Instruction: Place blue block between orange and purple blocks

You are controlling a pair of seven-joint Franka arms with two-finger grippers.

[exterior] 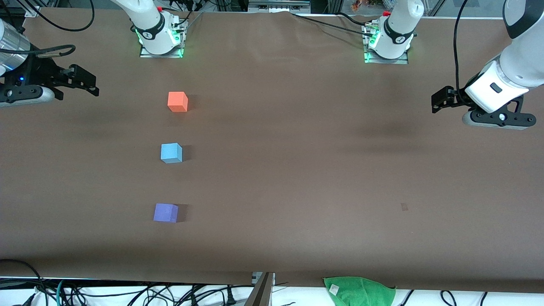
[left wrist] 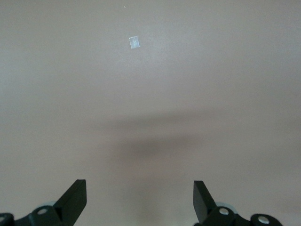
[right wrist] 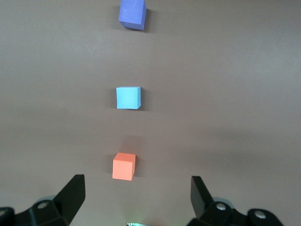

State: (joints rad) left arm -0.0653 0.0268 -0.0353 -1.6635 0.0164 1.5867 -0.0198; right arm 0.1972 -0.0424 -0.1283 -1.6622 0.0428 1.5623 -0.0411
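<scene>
Three cubes lie in one line toward the right arm's end of the table. The orange block (exterior: 177, 102) is farthest from the front camera, the blue block (exterior: 171, 153) lies in the middle, and the purple block (exterior: 165, 213) is nearest. All three show in the right wrist view: orange block (right wrist: 124, 166), blue block (right wrist: 128, 98), purple block (right wrist: 132, 14). My right gripper (exterior: 88, 81) is open and empty, up in the air at the table's end, apart from the blocks; it also shows in its wrist view (right wrist: 137, 193). My left gripper (exterior: 437, 103) is open and empty over bare table (left wrist: 139, 195).
A small pale tape mark (exterior: 404, 207) lies on the brown table toward the left arm's end and shows in the left wrist view (left wrist: 134, 43). A green cloth (exterior: 359, 291) hangs at the table's near edge. Cables run along the near edge and by the arm bases.
</scene>
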